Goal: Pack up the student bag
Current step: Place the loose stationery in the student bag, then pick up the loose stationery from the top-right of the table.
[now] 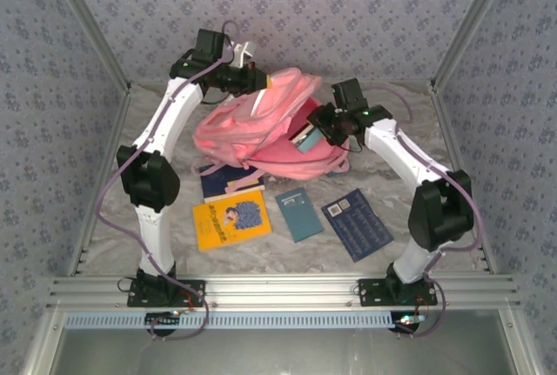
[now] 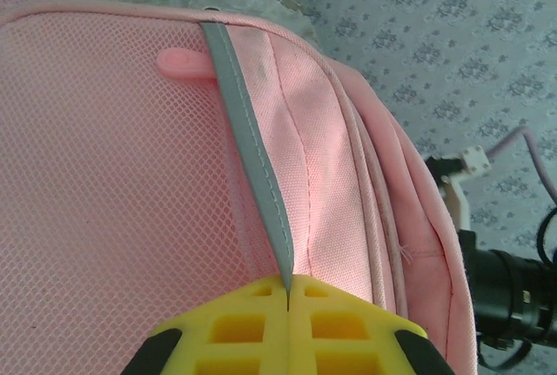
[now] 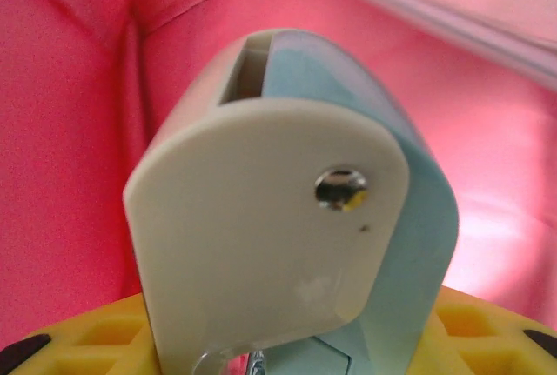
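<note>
The student bag (image 1: 252,127) is a big pink backpack, lifted and tilted at the back middle of the table with its mouth facing right. My left gripper (image 1: 251,79) is at the bag's top, shut on a grey reflective stripe (image 2: 248,123) that runs between pink mesh (image 2: 104,184) and plain fabric; its yellow jaws (image 2: 287,292) meet on the stripe's end. My right gripper (image 1: 320,127) is at the bag's mouth, shut on a cream and pale blue case (image 3: 278,218), with the bag's deep pink lining (image 3: 70,131) all around it. The case's lower end is hidden between the fingers.
On the table in front of the bag lie a yellow book (image 1: 231,218), a teal book (image 1: 298,214) and a dark blue book (image 1: 357,223). Another dark book (image 1: 222,181) sticks out from under the bag. Patterned walls close in the back and sides.
</note>
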Controlling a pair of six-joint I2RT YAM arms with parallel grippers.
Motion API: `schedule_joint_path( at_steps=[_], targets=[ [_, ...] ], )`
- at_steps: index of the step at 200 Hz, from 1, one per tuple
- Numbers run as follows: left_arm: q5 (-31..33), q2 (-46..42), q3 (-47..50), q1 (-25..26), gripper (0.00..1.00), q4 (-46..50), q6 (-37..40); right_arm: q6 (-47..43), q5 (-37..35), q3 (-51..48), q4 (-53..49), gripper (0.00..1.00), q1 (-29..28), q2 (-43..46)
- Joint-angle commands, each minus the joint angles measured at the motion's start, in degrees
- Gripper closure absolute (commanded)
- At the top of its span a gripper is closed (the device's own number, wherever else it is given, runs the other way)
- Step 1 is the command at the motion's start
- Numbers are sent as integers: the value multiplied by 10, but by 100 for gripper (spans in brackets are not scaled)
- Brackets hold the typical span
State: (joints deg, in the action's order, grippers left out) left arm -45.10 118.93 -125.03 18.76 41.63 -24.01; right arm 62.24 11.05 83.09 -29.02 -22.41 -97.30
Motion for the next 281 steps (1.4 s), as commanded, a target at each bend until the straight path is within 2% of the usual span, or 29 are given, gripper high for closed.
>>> schedule_joint_path(
  at_steps=[1, 25, 55, 71, 80, 103, 121, 127, 168, 222, 247, 269, 281],
  targets=[
    [-73, -51, -2, 1, 100, -65, 13, -8, 40, 45, 37, 65, -15, -46],
    [-97, -52, 6, 1, 100, -88, 9, 26, 82, 63, 83, 65, -27, -100],
    [-118, -50, 13, 1, 100, -109, 2, 110, 124, 62, 253, 64, -38, -155],
    [-125, -50, 17, 0, 100, -117, 0, 130, 136, 92, 281, 61, -50, -191],
    [-125, -50, 18, -1, 100, -123, -3, 129, 134, 115, 273, 54, -56, -211],
    [-124, -45, 17, -11, 100, -135, -17, 120, 135, 158, 247, 23, -67, -252],
    [-123, -42, 15, -26, 100, -151, -36, 121, 139, 154, 269, 15, -64, -258],
    [-123, -42, 15, -31, 100, -155, -41, 116, 141, 150, 278, 9, -63, -257],
    [-115, -48, 38, -63, 100, -178, -62, 52, 161, 128, 278, 7, -53, -223],
    [-84, -82, 130, -118, 100, -269, -138, -167, 78, 18, 165, 0, -24, -70],
    [-89, -88, 172, -135, 100, -343, -201, -232, -8, -10, 69, 0, -6, -9],
    [-91, -80, 145, -137, 100, -312, -193, -294, -131, 20, -51, 0, 15, 5],
    [-91, -74, 136, -134, 100, -285, -178, -297, -139, 10, -52, 0, 45, 9]
  ],
)
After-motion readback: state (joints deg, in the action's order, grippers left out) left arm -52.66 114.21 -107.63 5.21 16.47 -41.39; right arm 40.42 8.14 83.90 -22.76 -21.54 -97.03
